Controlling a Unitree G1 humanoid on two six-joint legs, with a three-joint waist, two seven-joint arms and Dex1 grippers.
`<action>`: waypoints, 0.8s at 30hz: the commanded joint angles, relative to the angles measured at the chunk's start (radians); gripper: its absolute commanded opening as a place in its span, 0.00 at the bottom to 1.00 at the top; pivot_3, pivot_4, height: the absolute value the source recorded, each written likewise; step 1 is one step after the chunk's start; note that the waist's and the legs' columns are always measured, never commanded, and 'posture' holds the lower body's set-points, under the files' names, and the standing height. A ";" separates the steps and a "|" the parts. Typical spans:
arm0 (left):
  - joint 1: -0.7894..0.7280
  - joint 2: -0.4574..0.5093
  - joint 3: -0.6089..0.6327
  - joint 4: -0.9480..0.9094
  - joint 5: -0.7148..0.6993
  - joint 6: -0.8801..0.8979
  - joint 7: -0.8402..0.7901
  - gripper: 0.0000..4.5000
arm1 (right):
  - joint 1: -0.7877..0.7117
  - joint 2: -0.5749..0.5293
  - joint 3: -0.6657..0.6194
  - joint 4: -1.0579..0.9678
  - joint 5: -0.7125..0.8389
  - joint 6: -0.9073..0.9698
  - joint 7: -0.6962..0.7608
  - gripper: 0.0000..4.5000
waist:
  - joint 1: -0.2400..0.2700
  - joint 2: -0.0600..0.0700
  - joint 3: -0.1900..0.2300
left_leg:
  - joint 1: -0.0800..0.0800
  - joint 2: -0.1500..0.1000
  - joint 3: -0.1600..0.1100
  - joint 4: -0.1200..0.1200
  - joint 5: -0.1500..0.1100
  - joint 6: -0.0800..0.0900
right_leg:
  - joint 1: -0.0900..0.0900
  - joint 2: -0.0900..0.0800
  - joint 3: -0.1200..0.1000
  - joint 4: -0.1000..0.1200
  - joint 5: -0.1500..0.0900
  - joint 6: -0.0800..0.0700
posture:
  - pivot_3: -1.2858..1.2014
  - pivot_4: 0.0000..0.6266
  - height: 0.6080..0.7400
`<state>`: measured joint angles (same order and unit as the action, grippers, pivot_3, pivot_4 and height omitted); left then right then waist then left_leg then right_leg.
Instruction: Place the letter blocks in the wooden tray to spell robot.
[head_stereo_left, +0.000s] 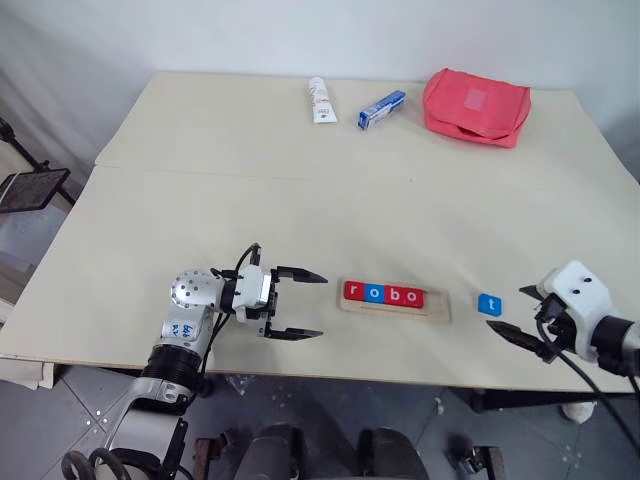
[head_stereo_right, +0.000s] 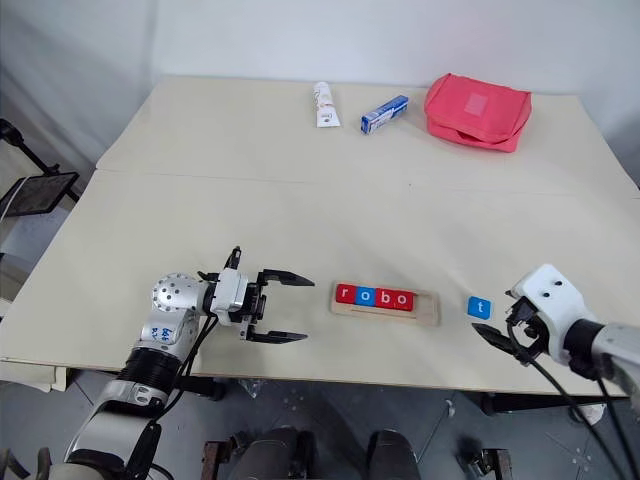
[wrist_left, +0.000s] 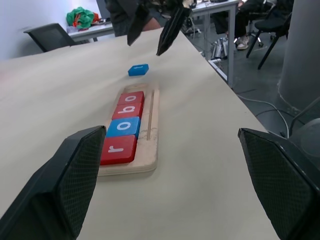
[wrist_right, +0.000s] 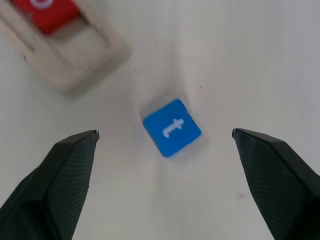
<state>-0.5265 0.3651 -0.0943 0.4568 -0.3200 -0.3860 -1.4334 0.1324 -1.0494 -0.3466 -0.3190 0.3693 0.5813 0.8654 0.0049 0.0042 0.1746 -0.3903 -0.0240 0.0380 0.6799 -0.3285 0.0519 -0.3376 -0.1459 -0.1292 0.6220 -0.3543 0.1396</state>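
Note:
Four letter blocks (head_stereo_left: 383, 294) lie in the wooden tray (head_stereo_left: 438, 306) near the table's front edge and read r, o, b, o: red, blue, red, red. The tray's right end is bare. The blue t block (head_stereo_left: 490, 305) lies flat on the table just right of the tray, also seen in the right wrist view as the t block (wrist_right: 172, 127). My right gripper (head_stereo_left: 505, 308) hovers over the t block, open, its fingers apart on either side of it. My left gripper (head_stereo_left: 322, 305) is open and empty, level, pointing at the tray's left end.
At the table's far side lie a white tube (head_stereo_left: 320, 100), a blue-and-white box (head_stereo_left: 382, 110) and a red pouch (head_stereo_left: 475, 106). A black stand (head_stereo_left: 30, 190) sits off the table's left side. The table's front edge runs just below the tray.

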 joint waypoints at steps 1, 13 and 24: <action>0.016 0.002 0.008 -0.025 -0.015 -0.011 0.010 1.00 | -0.114 -0.071 0.112 0.179 -0.079 -0.171 0.143 1.00 | -0.003 0.000 0.000 | 0.000 0.000 0.000 0.000 0.000 0.000 | 0.000 0.000 0.000 0.000 0.000 0.000 | 0.52 0.24 1.00; 0.087 0.037 0.017 -0.117 -0.019 0.009 0.045 1.00 | -0.446 -0.039 0.387 0.594 -0.237 -0.418 0.362 0.86 | -0.003 0.000 0.000 | -0.001 0.000 -0.001 0.001 0.000 0.000 | 0.000 -0.001 -0.003 0.000 0.000 0.000 | 0.52 0.24 1.00; 0.078 0.046 0.016 -0.111 -0.018 0.011 0.055 1.00 | -0.476 -0.051 0.367 0.484 -0.213 -0.315 0.377 0.33 | -0.002 0.000 0.000 | -0.001 0.000 -0.001 0.003 0.000 0.000 | 0.001 -0.001 -0.003 0.000 0.000 0.000 | 0.52 0.24 1.00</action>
<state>-0.4406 0.4107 -0.0860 0.3630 -0.3199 -0.3697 -1.3840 -0.3325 -1.0885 0.0483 0.2277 0.1387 0.2196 1.2468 0.0029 0.0039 0.1748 -0.3912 -0.0242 0.0372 0.6828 -0.3283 0.0522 -0.3364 -0.1475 -0.1321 0.6218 -0.3542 0.1396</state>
